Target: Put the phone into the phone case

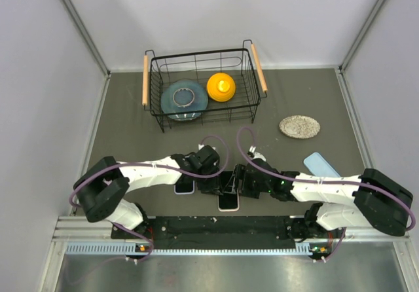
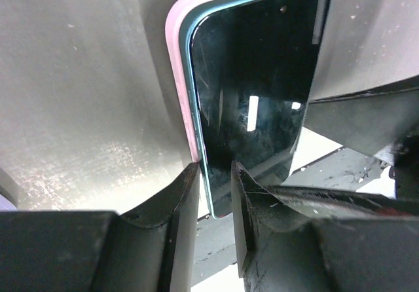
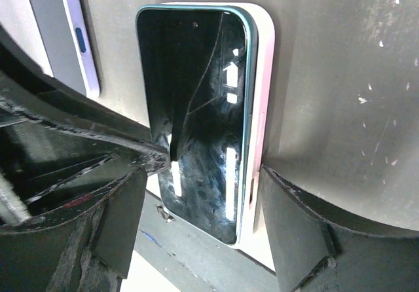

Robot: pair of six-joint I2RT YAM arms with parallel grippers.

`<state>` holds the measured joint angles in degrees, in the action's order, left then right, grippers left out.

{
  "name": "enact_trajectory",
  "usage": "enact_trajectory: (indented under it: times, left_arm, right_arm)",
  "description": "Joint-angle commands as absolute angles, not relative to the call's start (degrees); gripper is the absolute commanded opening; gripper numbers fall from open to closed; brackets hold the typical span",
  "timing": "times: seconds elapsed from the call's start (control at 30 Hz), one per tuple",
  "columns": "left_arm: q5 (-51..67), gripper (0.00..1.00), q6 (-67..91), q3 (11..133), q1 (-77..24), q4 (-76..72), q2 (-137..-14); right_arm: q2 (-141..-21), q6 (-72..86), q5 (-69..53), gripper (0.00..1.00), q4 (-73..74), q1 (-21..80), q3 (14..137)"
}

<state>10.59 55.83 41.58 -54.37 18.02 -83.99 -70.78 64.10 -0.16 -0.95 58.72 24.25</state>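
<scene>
The phone [image 1: 228,198] has a black cracked screen and a teal rim. It lies in the pink-white phone case [image 3: 263,63] at the table's near edge, with its near end just short of the edge. In the left wrist view, the phone's [image 2: 255,89] left rim stands slightly proud of the case [image 2: 175,50]. My left gripper [image 2: 215,167] is closed narrowly around the phone's near left corner, one finger outside the case and one on the screen. My right gripper [image 3: 203,171] is wide open astride the phone [image 3: 196,109] and case. Both grippers [image 1: 219,186] [image 1: 236,184] meet over the phone.
A lavender phone or case [image 1: 185,186] lies just left, also in the right wrist view [image 3: 78,36]. A light blue case [image 1: 321,165] lies right. A speckled dish [image 1: 300,126] sits beyond it. A wire basket [image 1: 252,82] at the back holds a blue plate and a yellow object.
</scene>
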Motion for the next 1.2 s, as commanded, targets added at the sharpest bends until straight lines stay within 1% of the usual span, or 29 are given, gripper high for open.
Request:
enact_trajectory:
  times: [0.0, 0.1, 0.2, 0.23, 0.4, 0.53, 0.57, 0.67, 0.9, 1.17]
  left_arm:
    - [10.0, 0.29, 56.2, 41.9, -54.8, 14.9, -86.7]
    - [10.9, 0.24, 55.8, 42.5, -54.8, 14.9, -88.4]
    - [11.6, 0.2, 55.7, 41.8, -54.8, 14.2, -89.1]
    - [12.1, 0.19, 55.8, 41.6, -54.8, 14.0, -89.1]
    - [14.6, 0.17, 56.5, 40.2, -54.8, 11.5, -88.8]
    - [16.6, 0.15, 57.5, 39.6, -54.8, 9.8, -88.6]
    - [17.7, 0.15, 58.0, 39.6, -54.8, 9.2, -88.2]
    - [19.1, 0.16, 58.9, 38.8, -54.7, 7.1, -87.3]
    - [19.9, 0.16, 58.5, 38.1, -54.7, 4.2, -86.4]
    - [21.2, 0.18, 58.4, 37.1, -54.7, 1.7, -86.6]
  right_arm:
    - [-71.1, 63.1, 3.0, 0.72, -0.9, 58.8, 23.4]
    - [-71.5, 63.0, 2.4, 0.73, -3.8, 58.6, 22.4]
    - [-68.9, 63.2, 0.3, 0.73, -13.0, 57.7, 18.6]
    - [-67.3, 62.9, -1.8, 0.74, -16.8, 57.2, 16.8]
    - [-64.9, 59.0, -10.1, 0.76, -23.2, 53.4, 15.2]
    - [-63.9, 60.5, -14.1, 0.77, -30.3, 52.2, 13.3]
    - [-64.0, 61.2, -15.1, 0.77, -34.9, 51.8, 12.7]
    - [-64.5, 63.6, -17.7, 0.77, -40.2, 50.9, 10.8]
    - [-70.7, 67.0, -23.2, 0.77, -53.0, 50.5, 10.2]
    - [-76.1, 68.5, -25.3, 0.76, -58.3, 50.4, 10.2]
